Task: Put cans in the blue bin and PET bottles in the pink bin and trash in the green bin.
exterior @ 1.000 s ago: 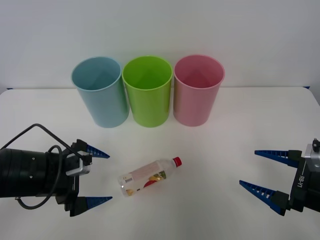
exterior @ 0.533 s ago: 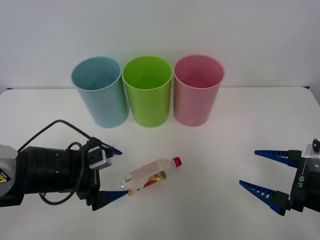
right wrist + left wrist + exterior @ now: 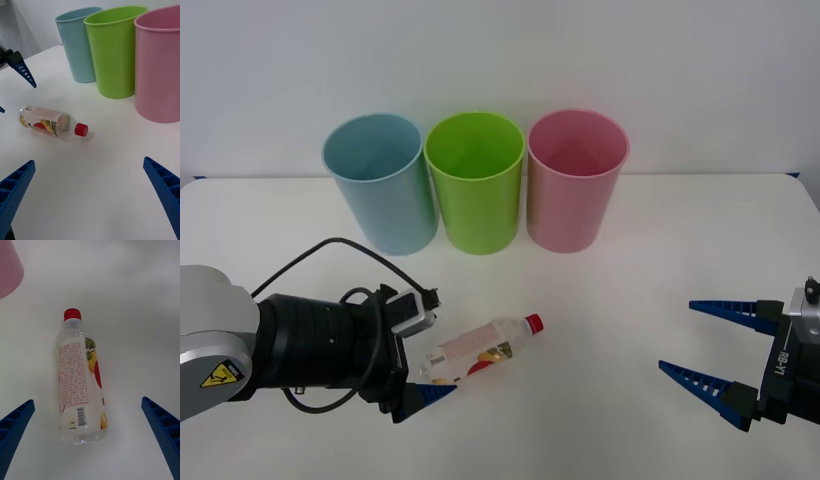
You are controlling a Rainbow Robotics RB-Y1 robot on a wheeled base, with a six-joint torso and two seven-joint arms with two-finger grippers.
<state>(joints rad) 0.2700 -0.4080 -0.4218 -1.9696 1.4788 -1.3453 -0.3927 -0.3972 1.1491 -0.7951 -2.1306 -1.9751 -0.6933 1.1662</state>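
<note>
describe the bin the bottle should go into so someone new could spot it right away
On the white table, three tall plastic cup-shaped bins stand in a row along the far edge by the wall. The one wanted is the pink plastic bin, at the robot's right end of the row, beside the lime-green plastic bin. Colour alone sets it apart; the light-blue plastic bin stands at the opposite end.

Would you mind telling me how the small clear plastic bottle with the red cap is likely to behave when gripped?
The small clear plastic bottle lies on its side, so a nudge would probably roll it. It looks empty, likely light. Its thin walls may dent between the open left gripper fingers.
</note>
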